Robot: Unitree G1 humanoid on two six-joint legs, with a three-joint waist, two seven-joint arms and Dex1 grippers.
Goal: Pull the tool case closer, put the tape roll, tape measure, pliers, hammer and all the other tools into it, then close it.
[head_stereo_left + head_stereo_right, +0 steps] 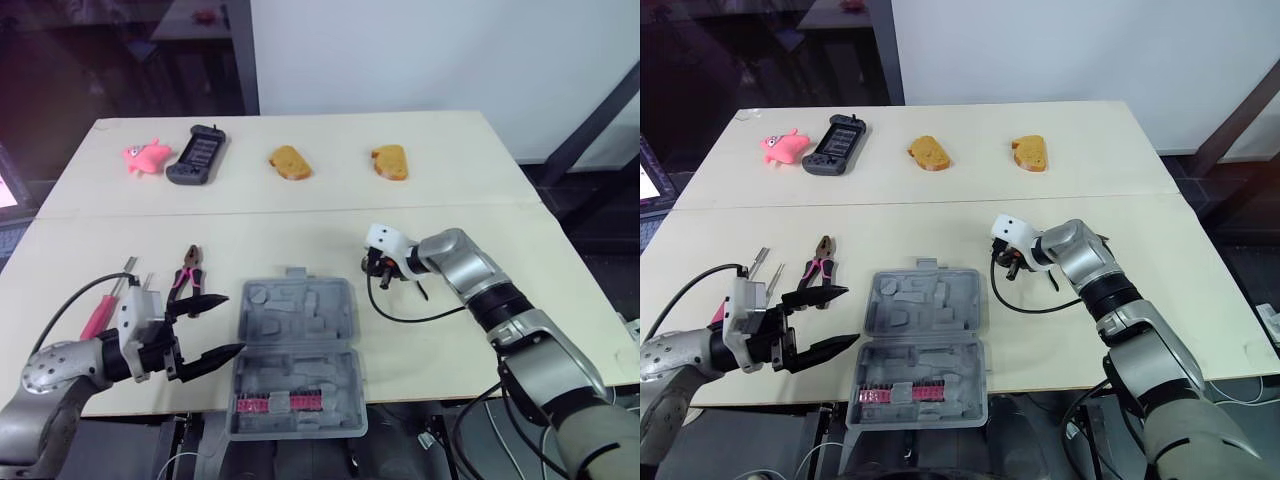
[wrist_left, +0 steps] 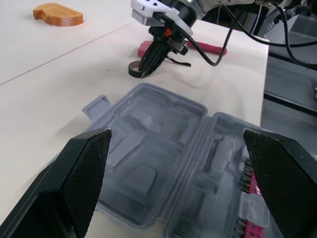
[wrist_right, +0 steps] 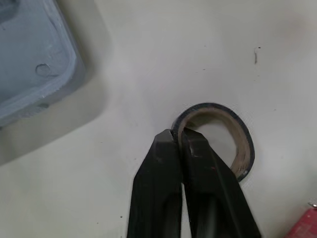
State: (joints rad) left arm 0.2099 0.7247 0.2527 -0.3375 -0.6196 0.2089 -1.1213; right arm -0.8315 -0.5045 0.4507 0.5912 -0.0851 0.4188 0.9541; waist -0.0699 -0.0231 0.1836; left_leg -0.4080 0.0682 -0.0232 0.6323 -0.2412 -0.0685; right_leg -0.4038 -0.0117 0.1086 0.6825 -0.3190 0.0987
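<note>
Right wrist view — tape roll (image 3: 243, 148) flat, hole upward, hand (image 3: 177, 134) pinching rim

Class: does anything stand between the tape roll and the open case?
Nothing visible does. The right end effector pinches the wall of the tape roll, and only bare table lies between it and the case.

your left gripper (image 1: 235, 323) hangs with fingers spread just beside the case's (image 1: 296, 345) left edge, and the pliers (image 1: 185, 278) and a red-handled tool (image 1: 100, 315) lie close by it, so that side is tight. right of the case a strip of bare table (image 1: 300, 230) runs to the right gripper (image 3: 179, 134), pinched on the tape roll (image 3: 245, 148), but a black cable (image 1: 410, 320) loops across it.
</note>
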